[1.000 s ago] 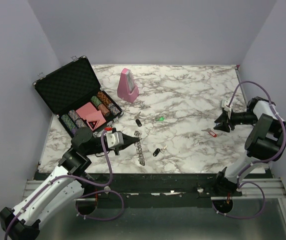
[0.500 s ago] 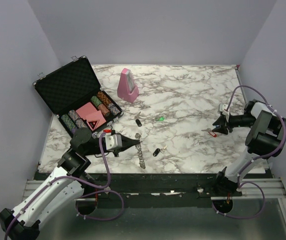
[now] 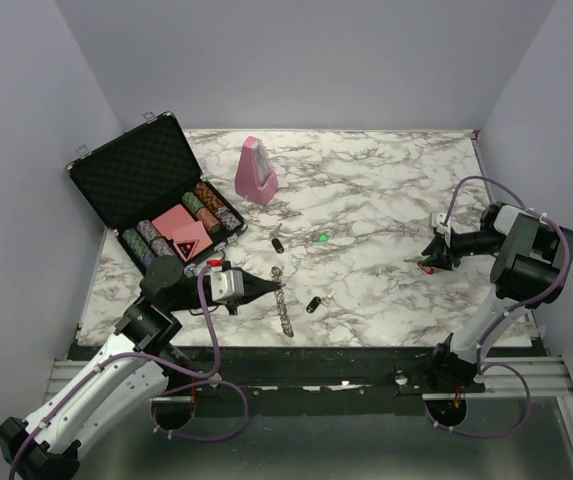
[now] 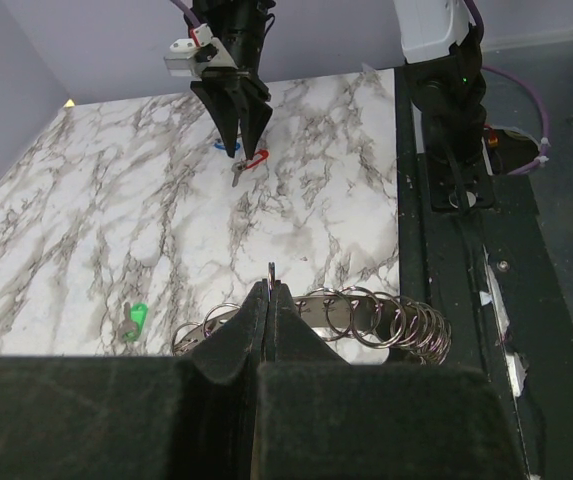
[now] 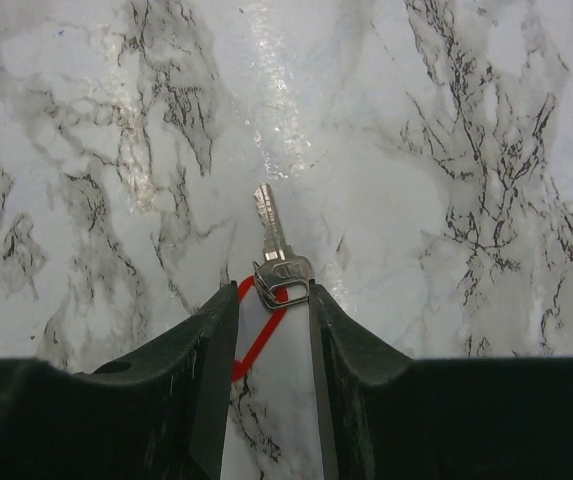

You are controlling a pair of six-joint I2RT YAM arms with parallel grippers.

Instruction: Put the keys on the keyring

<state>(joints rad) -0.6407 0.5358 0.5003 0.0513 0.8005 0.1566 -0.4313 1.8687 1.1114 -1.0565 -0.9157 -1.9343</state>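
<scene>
The keyring (image 3: 284, 306), a silvery band strung with many small loops, is held up in the air near the table's front edge. My left gripper (image 3: 271, 286) is shut on one thin loop near its back end; in the left wrist view the fingertips (image 4: 268, 292) pinch it, and the rest of the keyring (image 4: 376, 315) curves to the right. Far right, my right gripper (image 3: 429, 261) is down on the table. A silver key (image 5: 269, 230) with a red tag (image 5: 265, 331) lies between its open jaws (image 5: 273, 290). Two black-capped keys (image 3: 278, 244) (image 3: 313, 304) and a green one (image 3: 322, 238) lie loose mid-table.
An open black poker-chip case (image 3: 131, 170) sits at the back left, with a pink metronome (image 3: 256, 170) behind the middle. A small blue item (image 4: 224, 146) lies behind the right gripper. The table's front edge and a black rail (image 4: 466, 260) run just beyond the keyring.
The right gripper has moved left and down onto the red-tagged key, and its jaws have narrowed around it. The left gripper has edged slightly toward the front, still holding the keyring.
</scene>
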